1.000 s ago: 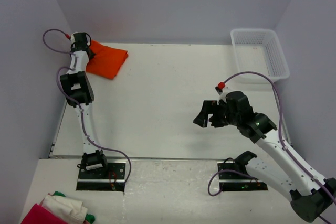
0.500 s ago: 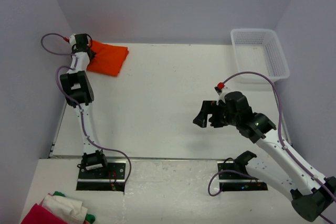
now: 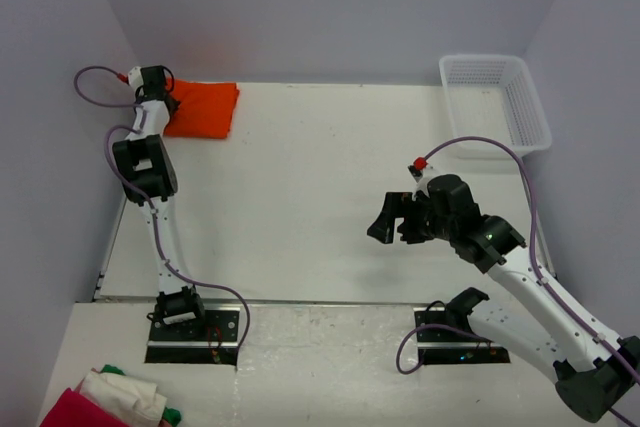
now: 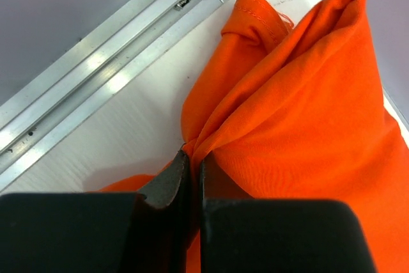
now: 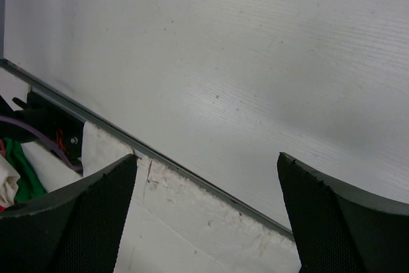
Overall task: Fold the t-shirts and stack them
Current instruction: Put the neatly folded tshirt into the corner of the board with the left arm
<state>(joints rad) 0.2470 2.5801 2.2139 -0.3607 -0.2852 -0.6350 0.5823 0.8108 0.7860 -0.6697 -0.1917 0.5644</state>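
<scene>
— T-shirt point(image 3: 203, 109): where is it?
— Far-left corner of the table point(image 3: 300, 197), a bunched orange bundle. My left fingers point(image 4: 163, 187) are pinched tight on a fold of it.
— Your right fingers point(image 5: 345, 222)?
— Spread wide, holding nothing, above the table's near right side.

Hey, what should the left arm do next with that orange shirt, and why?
Probably open the left gripper and lift off: its jaws are shut on a pinch of the shirt, which already lies folded at the far left corner of the table. The right gripper hangs open, far off.
</scene>
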